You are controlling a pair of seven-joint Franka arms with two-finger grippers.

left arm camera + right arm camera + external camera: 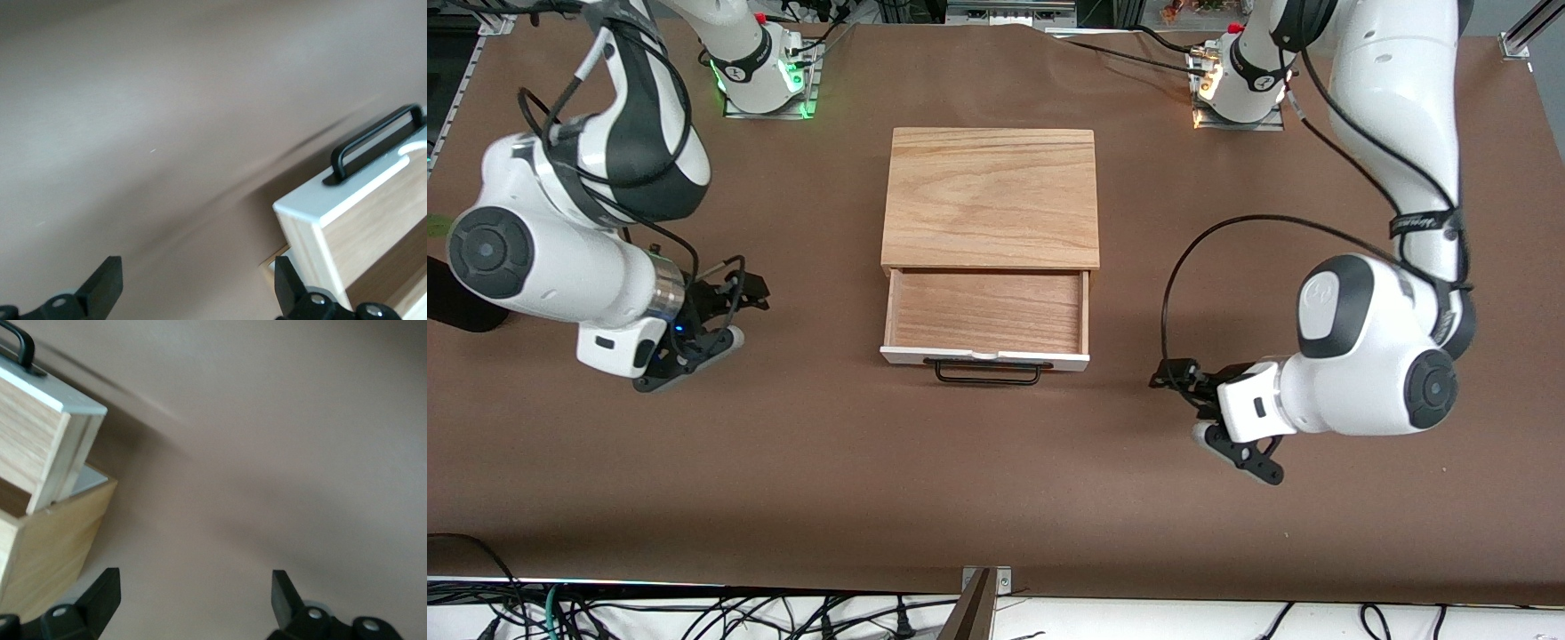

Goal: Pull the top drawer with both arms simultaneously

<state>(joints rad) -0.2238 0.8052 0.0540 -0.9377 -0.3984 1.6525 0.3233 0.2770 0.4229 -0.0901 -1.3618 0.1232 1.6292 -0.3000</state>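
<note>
top drawer (985,313): pulled well out of the wooden box (989,196), mid-surface, light wood inside showing, white front facing the front camera
handle (987,373): black wire loop on that front, nothing touching it
left gripper (1214,418): fingers spread apart, holding nothing, high over the surface (996,480) at roughly 4 o'clock from the drawer
right gripper (710,324): fingers apart too, empty, at about 9 o'clock from the drawer, well clear
</note>
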